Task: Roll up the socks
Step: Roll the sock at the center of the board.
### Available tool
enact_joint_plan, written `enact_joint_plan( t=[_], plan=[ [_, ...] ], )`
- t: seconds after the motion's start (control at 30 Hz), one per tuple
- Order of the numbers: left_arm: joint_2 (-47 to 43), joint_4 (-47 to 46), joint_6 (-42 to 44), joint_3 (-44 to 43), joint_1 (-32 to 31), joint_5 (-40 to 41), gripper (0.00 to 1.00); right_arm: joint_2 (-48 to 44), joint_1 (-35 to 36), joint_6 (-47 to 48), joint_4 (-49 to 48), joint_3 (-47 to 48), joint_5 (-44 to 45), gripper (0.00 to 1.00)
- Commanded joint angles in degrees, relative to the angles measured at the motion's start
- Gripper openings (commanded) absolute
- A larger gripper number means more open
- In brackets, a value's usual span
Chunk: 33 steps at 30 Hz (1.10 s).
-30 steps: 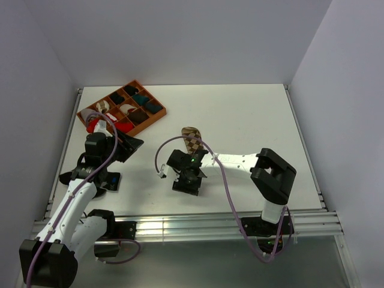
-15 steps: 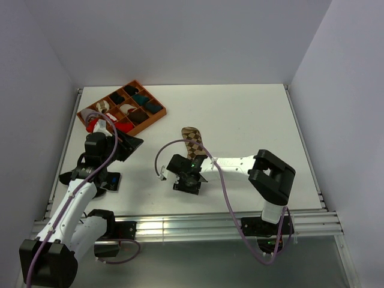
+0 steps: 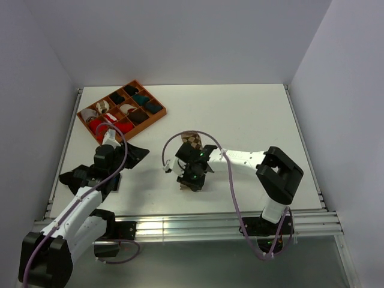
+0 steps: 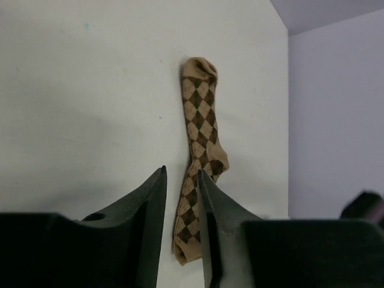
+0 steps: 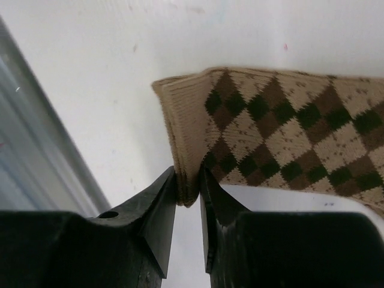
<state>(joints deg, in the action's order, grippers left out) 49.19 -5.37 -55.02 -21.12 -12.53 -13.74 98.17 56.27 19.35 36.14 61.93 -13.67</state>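
White table (image 3: pixel 252 114) — pale lilac walls (image 3: pixel 180 36)

Argyle sock (image 3: pixel 191 139) mostly hidden under right tool (image 3: pixel 191 182) from above; R-wrist view crops rest.

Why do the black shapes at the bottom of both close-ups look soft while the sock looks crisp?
Left wrist view: the left gripper sits close to the lens, so it goes dark and soft-edged, while the argyle sock beyond is sharp. Right wrist view: same with the right gripper; the pinched cuff's knit is crisp. Top external view: even light, glare on the metal rail.
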Motion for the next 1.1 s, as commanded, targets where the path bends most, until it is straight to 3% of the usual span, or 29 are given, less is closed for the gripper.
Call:
enact_joint_plan(
  t=[0.0, 0.03, 0.27, 0.53, 0.77, 1.07],
  plan=[
    [-1.9, -16.5, 0.0, 2.4, -2.7, -0.2, 0.31, -0.4, -6.2, 3.0, 6.7, 4.0, -14.3, 0.29],
    [-2.1, -18.7, 0.1, 4.1, -3.2, -0.1, 0.26, 0.4, -7.7, 4.0, 8.6, 4.9, -19.8, 0.28],
    [2.0, -37.3, 2.4, 9.8, -9.8, -1.1, 0.13, 11.5, -15.6, 12.4, 22.0, 10.4, -34.6, 0.25],
    [12.9, -48.2, 10.3, 9.5, -18.0, -3.8, 0.09, 19.9, -20.8, 11.0, 26.4, 14.1, -39.4, 0.19],
    [25.2, -52.6, 15.4, 5.4, -26.4, -7.1, 0.11, 20.0, -24.1, 8.8, 25.7, 13.3, -39.5, 0.18],
    [39.3, -54.3, 18.0, -1.6, -30.6, -12.3, 0.29, 20.8, -25.0, 8.9, 25.0, 11.6, -39.2, 0.18]
  ],
)
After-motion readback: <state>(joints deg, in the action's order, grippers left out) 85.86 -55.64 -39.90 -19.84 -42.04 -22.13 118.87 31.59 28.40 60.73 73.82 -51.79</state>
